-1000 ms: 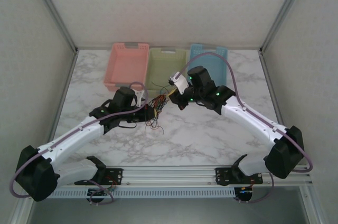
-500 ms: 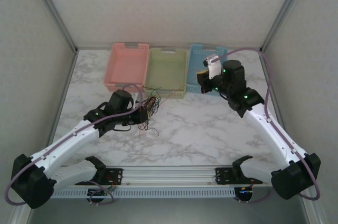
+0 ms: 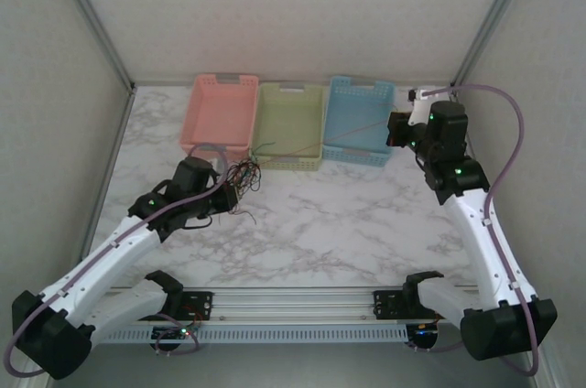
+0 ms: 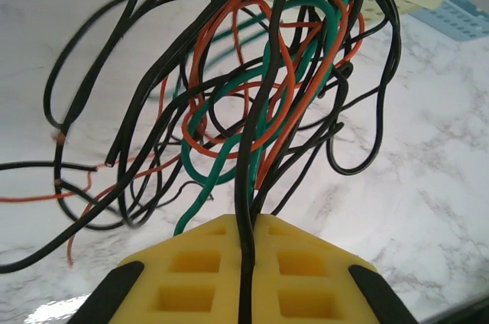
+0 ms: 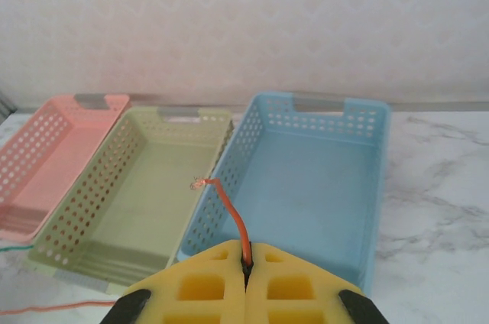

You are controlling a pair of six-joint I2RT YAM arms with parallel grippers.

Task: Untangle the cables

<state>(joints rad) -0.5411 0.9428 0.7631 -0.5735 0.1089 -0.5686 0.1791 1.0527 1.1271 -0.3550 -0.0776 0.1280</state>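
Observation:
The cables form a tangle (image 3: 244, 173) of black, orange-red and green wires hanging just above the marble, left of centre. My left gripper (image 3: 227, 194) is at the tangle's near-left side. In the left wrist view its yellow fingers (image 4: 191, 270) are shut on a black cable (image 4: 246, 186), with the tangle (image 4: 267, 95) looping in front. My right gripper (image 3: 396, 128) hovers by the blue basket's right side, shut on one orange cable (image 5: 235, 217). That orange cable (image 3: 352, 134) stretches back over the baskets toward the tangle. Its bare end sticks up past the right gripper (image 5: 246, 254).
Three baskets stand in a row at the back: pink (image 3: 220, 113), green (image 3: 291, 123) and blue (image 3: 362, 118). In the right wrist view the blue basket (image 5: 306, 186) lies straight ahead, with the green one (image 5: 137, 186) to its left. Walls close in both sides.
My right gripper has swung far right and back, from the tangle to beside the blue basket, drawing the orange cable out. The left gripper and tangle have shifted slightly left.

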